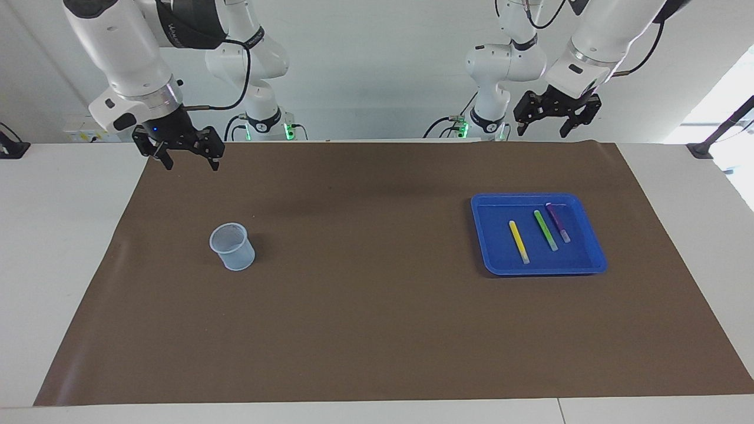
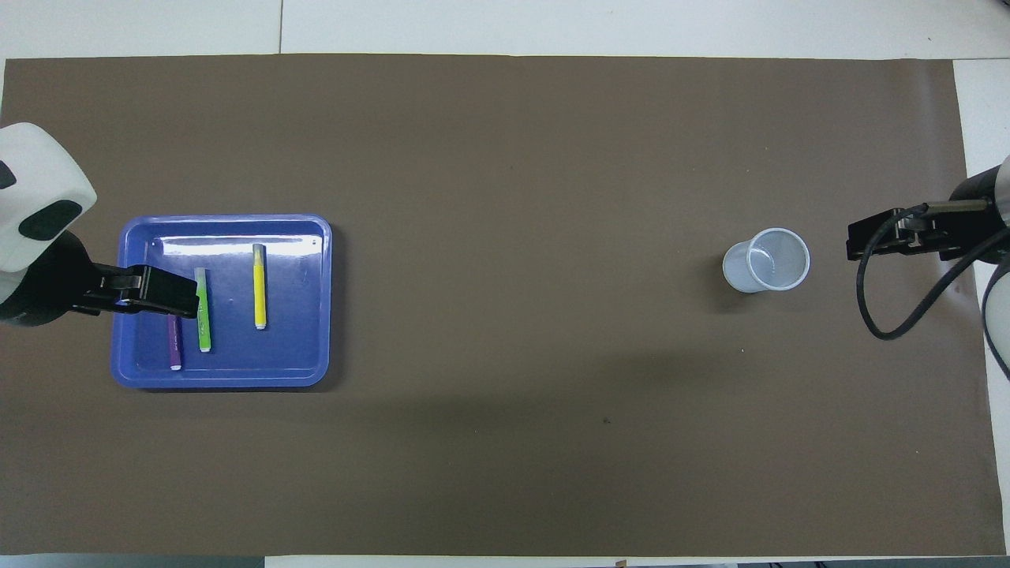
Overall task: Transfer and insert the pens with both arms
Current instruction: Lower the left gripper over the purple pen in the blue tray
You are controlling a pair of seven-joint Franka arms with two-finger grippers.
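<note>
At the right arm's end of the table, a translucent plastic cup (image 1: 232,246) stood upright on the brown mat (image 1: 377,330), mouth up and empty as far as could be seen. The right gripper (image 1: 188,158) hung raised above the mat's right end, no closer to the bases than the cup, with its jaws released and nothing between them. Its arm was bent down from the shoulder with the wrist pointing at the table, waiting. Toward the left arm's end of the table, a blue tray (image 1: 489,259) lay flat on the mat and held all 3 pens, side by side and apart from one another: the yellow pen (image 1: 519,241), the green pen (image 1: 545,230) and the purple pen (image 1: 557,222). Each pen lay flat on the tray floor, roughly parallel to the others, with its pale end pointing away from the robots. The left gripper (image 1: 556,122) hung raised over the tray, jaws likewise released and empty, the wrist angled down. The pens were judged light, stiff and smooth, so liable to roll or slip in a loose pinch. The recommended hold was across the barrel at mid-length, fingers closing square to the pen's axis. The shallow tray wall was judged to leave room for a descent from above.
</note>
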